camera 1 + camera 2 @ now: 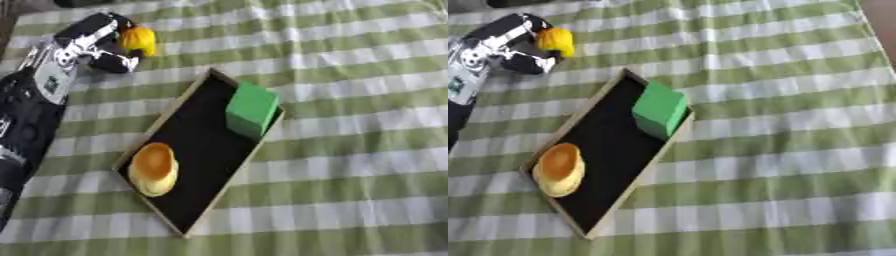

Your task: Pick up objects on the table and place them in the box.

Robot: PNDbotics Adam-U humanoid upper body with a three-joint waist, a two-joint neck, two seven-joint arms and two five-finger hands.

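Observation:
A shallow box (171,205) with a wooden rim and black floor lies askew on the green-and-white checked cloth. Inside it, a green block (252,109) stands at the far end and a round yellow-orange pastry-like thing (154,168) lies at the near end. At the upper left my left hand (98,44) has its fingers curled round a small yellow object (139,40), at the cloth's far left, outside the box. My left arm runs down the left edge. My right hand shows in neither view.
The checked cloth (350,150) covers the whole table to the right of the box. A strip of brown surface (881,20) shows at the top right corner in the right eye view.

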